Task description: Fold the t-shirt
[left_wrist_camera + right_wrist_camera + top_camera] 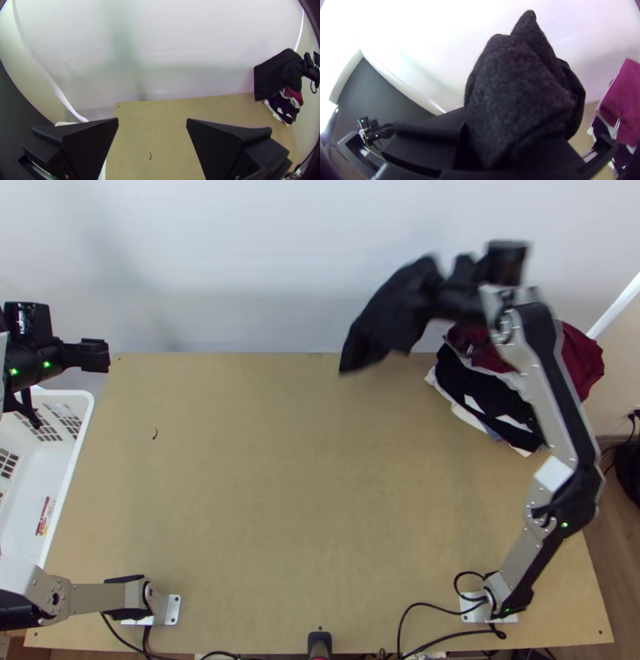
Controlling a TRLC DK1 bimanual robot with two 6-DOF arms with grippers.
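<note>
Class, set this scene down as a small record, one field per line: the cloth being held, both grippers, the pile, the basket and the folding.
Held cloth: black cloth, bunched at the grip, loose part hanging
Right gripper: right gripper, shut on the black cloth, near the table's far edge
Left gripper: left gripper, open, nothing between its fingers
Pile: pile of maroon, black and white cloths, far right
Basket: white basket, left side
Folding: not begun on the held cloth
</note>
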